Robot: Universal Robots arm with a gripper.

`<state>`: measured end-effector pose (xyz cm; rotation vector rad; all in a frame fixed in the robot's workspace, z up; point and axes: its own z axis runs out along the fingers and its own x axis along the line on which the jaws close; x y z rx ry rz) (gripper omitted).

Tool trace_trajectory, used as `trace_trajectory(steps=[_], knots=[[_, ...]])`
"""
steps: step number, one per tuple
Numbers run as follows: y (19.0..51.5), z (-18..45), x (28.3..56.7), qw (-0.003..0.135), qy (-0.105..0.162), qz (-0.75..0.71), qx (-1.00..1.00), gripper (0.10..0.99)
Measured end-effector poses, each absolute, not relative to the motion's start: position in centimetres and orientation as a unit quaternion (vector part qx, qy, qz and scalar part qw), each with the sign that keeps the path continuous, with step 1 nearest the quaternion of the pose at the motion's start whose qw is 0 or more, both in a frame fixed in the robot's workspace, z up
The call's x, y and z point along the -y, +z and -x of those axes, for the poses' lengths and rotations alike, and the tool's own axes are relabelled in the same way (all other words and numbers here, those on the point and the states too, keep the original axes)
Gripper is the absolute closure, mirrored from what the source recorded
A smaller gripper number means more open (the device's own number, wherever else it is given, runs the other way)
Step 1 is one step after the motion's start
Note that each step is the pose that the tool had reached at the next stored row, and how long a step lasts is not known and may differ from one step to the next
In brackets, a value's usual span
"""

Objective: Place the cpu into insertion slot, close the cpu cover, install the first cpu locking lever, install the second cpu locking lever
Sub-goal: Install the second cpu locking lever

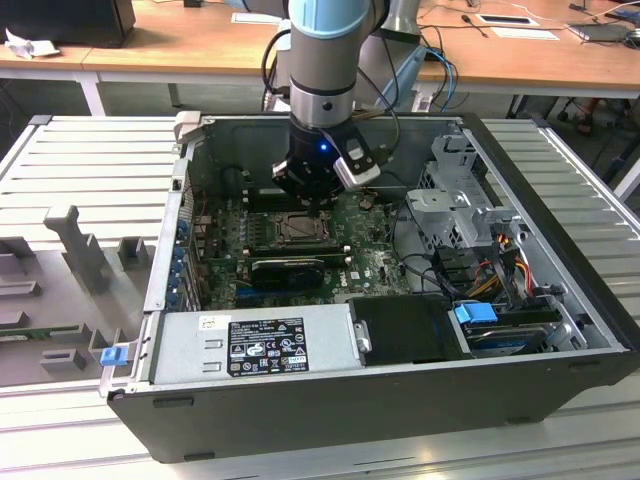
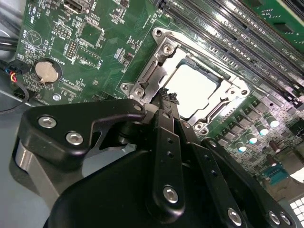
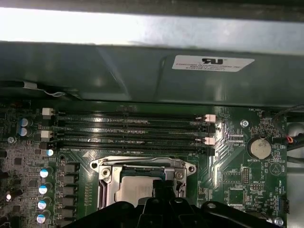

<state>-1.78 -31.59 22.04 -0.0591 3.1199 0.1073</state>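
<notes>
The cpu [image 2: 190, 88] lies flat in the insertion slot [image 2: 129, 88], its silver top bright. Around it the cpu cover [image 2: 164, 50] lies down as a silver frame. My gripper [image 2: 166, 97] is shut, its black fingers pressed together with nothing visible between them; the tips sit at the socket's edge, beside the cpu. In the first wrist view the gripper [image 3: 159, 189] rises in front of the cpu [image 3: 130, 190] and cover [image 3: 142, 165]. In the exterior view the gripper [image 1: 312, 205] hangs just above the socket [image 1: 298, 228] inside the open case. I cannot make out the locking levers.
Long black memory slots [image 3: 133, 130] run beside the socket, with a coin battery [image 3: 260, 148] nearby. The case wall [image 3: 142, 71] stands close behind. A power supply [image 1: 255, 345], a drive cage [image 1: 460, 200] and cables [image 1: 495, 270] fill the case.
</notes>
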Motion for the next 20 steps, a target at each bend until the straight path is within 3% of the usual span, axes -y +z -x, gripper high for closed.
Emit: trace_trajectory(steps=[20], knots=[[22.05,1.78,32.58,0.01,0.034,0.019,-0.999,0.98]])
